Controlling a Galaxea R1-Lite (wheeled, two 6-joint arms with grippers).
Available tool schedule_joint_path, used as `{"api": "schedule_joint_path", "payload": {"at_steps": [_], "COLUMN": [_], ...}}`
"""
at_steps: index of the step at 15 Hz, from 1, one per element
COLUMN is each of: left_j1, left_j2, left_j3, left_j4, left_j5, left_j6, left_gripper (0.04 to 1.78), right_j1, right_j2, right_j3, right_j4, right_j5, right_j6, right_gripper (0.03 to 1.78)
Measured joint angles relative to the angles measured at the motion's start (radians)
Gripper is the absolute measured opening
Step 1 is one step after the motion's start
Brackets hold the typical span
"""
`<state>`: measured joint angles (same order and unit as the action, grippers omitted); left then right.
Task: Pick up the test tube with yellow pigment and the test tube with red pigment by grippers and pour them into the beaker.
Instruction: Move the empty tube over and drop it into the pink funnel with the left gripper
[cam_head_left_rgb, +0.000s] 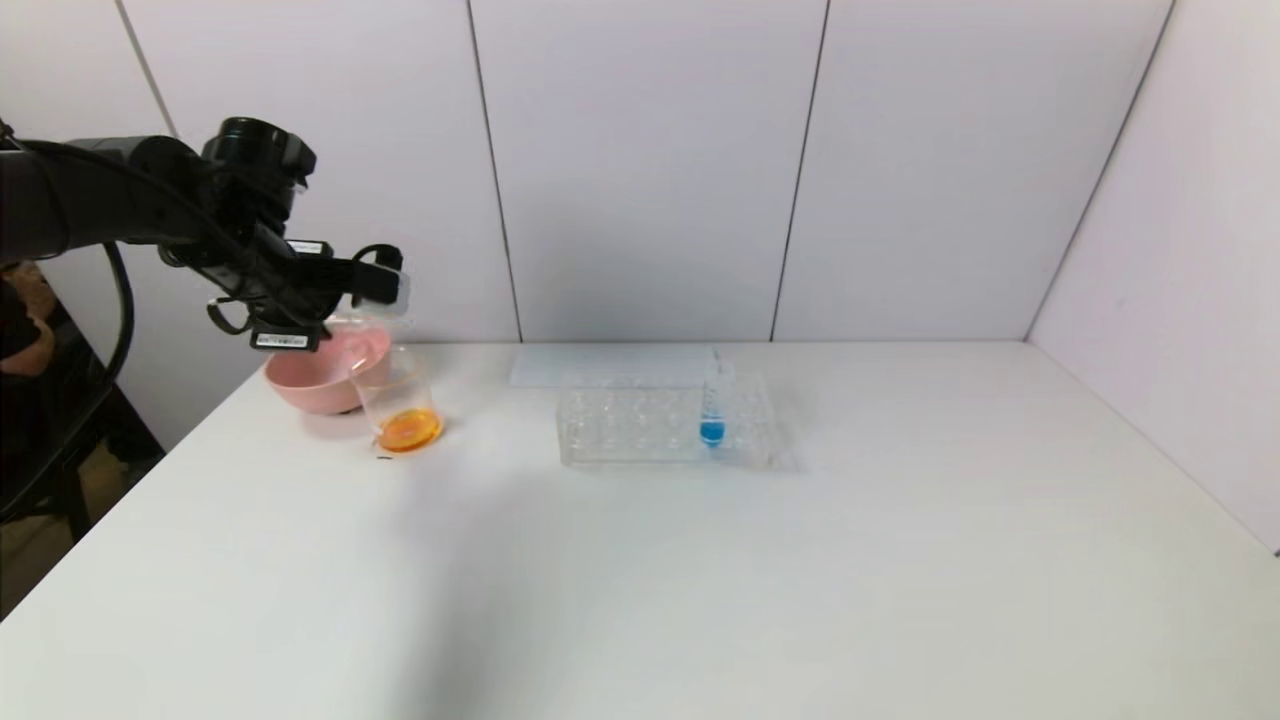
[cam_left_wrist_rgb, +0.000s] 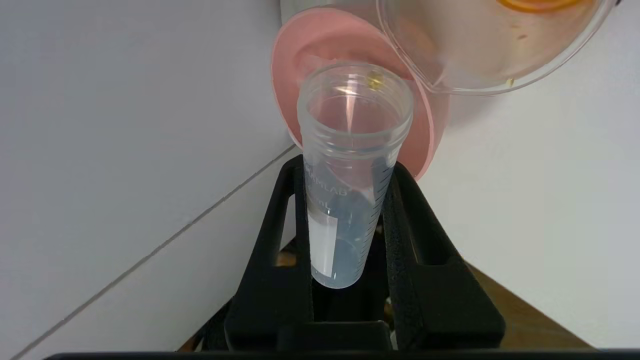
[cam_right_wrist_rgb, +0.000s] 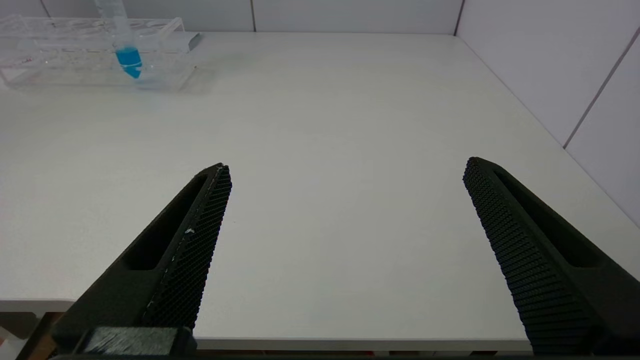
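Observation:
My left gripper (cam_head_left_rgb: 383, 285) is raised at the table's far left, above the pink bowl (cam_head_left_rgb: 310, 380) and the beaker (cam_head_left_rgb: 398, 400). It is shut on a clear test tube (cam_left_wrist_rgb: 350, 165) that holds no liquid; a small yellow drop clings to its rim. The tube's mouth points toward the bowl (cam_left_wrist_rgb: 320, 40), beside the beaker's rim (cam_left_wrist_rgb: 480, 50). The beaker stands on the table with orange liquid in its bottom. No tube with yellow or red liquid shows. My right gripper (cam_right_wrist_rgb: 345, 170) is open and empty over the table's near edge, out of the head view.
A clear tube rack (cam_head_left_rgb: 640, 425) stands mid-table with one blue-liquid tube (cam_head_left_rgb: 712, 410) in it; both show in the right wrist view, rack (cam_right_wrist_rgb: 60, 55) and tube (cam_right_wrist_rgb: 127, 55). A flat white sheet (cam_head_left_rgb: 610, 365) lies behind the rack. Walls close the back and right.

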<state>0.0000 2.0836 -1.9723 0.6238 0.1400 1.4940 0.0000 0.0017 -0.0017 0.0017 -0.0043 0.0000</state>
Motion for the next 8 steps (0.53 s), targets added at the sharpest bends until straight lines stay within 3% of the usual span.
{"api": "schedule_joint_path", "payload": {"at_steps": [8], "left_j1": [0.116], "left_j2": [-0.07], "left_j3": [0.014], "left_j4": [-0.019], "left_j5": [-0.475], "left_j6": [-0.328], "left_gripper": [0.44], "right_j1": [0.0], "right_j2": [0.0], "right_j3": [0.0], "right_j4": [0.0], "right_j5": [0.001], "right_j6": [0.0], "right_gripper": [1.7]}}
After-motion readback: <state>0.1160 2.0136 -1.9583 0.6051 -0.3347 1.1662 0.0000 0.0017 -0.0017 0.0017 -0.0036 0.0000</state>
